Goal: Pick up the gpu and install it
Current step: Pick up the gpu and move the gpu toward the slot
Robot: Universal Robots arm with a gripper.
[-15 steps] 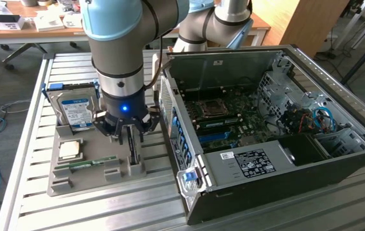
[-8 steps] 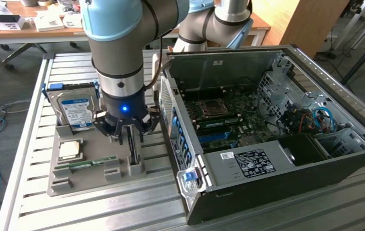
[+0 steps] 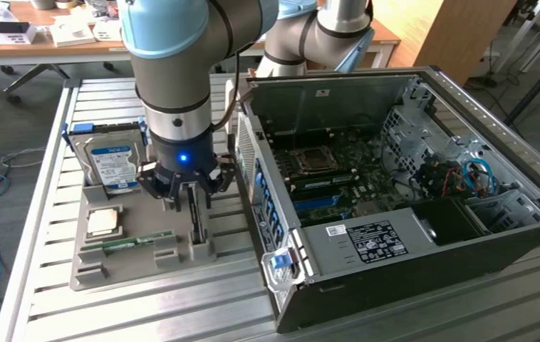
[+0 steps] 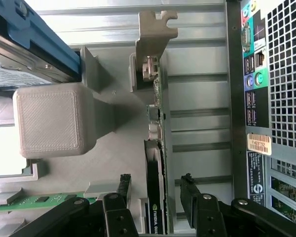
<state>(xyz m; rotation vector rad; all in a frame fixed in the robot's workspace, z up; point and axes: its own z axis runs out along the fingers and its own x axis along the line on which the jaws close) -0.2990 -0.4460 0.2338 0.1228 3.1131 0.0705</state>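
In the exterior view the arm (image 3: 170,71) covers one side of the hard drive (image 3: 110,162) and most of the gpu (image 3: 196,222); the card shows there as a thin dark edge standing upright in a slot of the grey tray (image 3: 118,274) on the bench (image 3: 51,292), just beside the open computer case (image 3: 422,285); in the wrist view the hard drive and the green RAM stick (image 4: 34,203) are cut off at the frame edge; the end effector (image 4: 155,180) hangs over the gpu with its fingers (image 4: 123,190) spread wide, one on each side of the card, gripping nothing; whether either finger touches the card I cannot tell; the card's black shroud (image 4: 157,217) reads NVIDIA; its pale bracket (image 4: 155,34) sits at the end away from the fingers; the orange sticker (image 4: 260,144) on the case and the power supply label (image 3: 370,242) carry print too small to read
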